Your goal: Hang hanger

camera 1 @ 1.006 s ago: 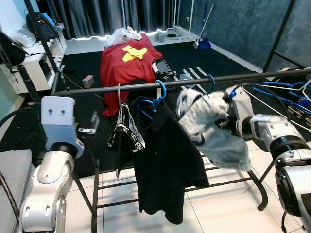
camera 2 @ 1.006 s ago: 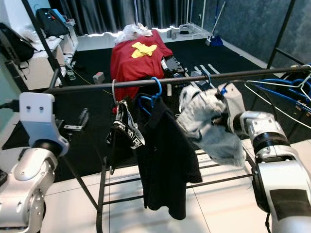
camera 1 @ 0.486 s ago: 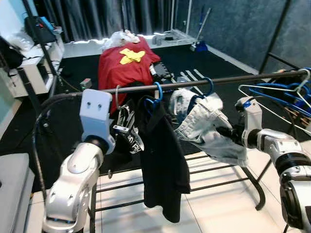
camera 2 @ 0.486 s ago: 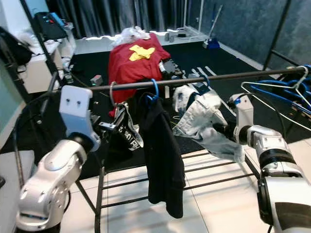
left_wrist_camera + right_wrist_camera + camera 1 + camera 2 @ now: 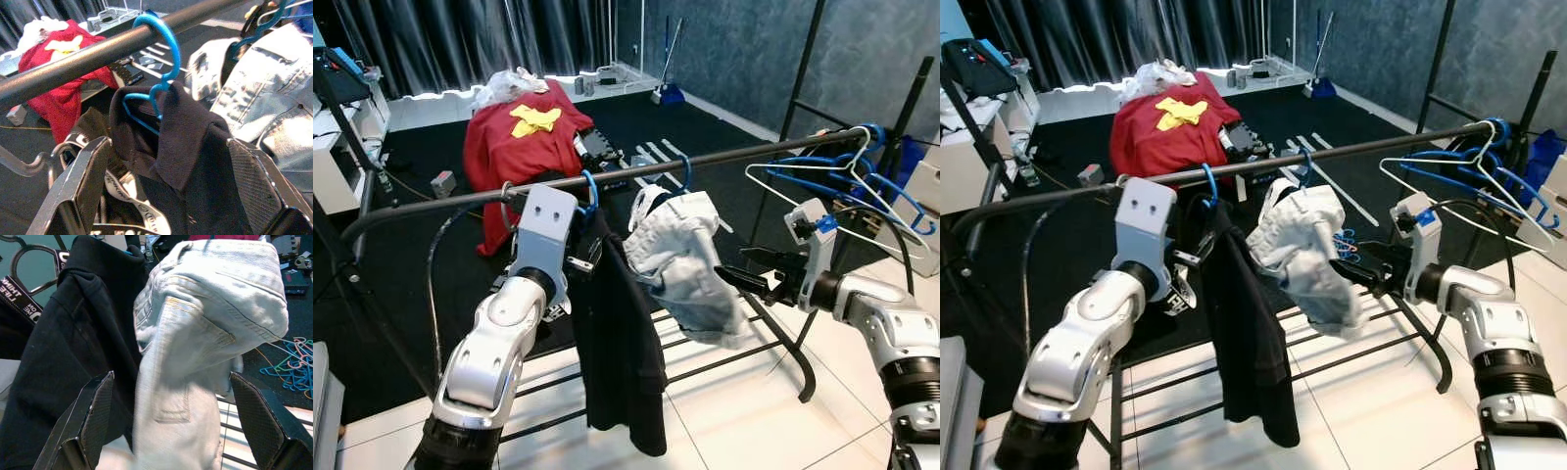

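- Landmark: long dark metal clothes rail (image 5: 460,199).
- Pale blue denim garment (image 5: 680,259) on blue plastic hanger (image 5: 684,173): hooked over the rail, hanging free.
- My right gripper (image 5: 736,279): fingers spread, holding nothing, just beside the denim below the rail.
- My left gripper (image 5: 171,196): fingers spread around the black shirt (image 5: 617,343) under the rail.
- Step, judged: hanging looks done; next, draw both arms clear without snagging cloth.

Before me, a garment rail (image 5: 724,157) crosses left to right. On it, left to right: a strap on a hook, partly hidden behind my left arm; a polo shirt (image 5: 622,333) on a hanger (image 5: 159,73); jeans (image 5: 680,259) on a second hanger (image 5: 684,168); well apart, a cluster of bare hangers (image 5: 842,181) at the right end. My left pincer (image 5: 171,196) sits just before the shirt collar, my right pincer (image 5: 744,279) just right of the jeans. Behind the rail, a draped garment (image 5: 514,142) on the floor.
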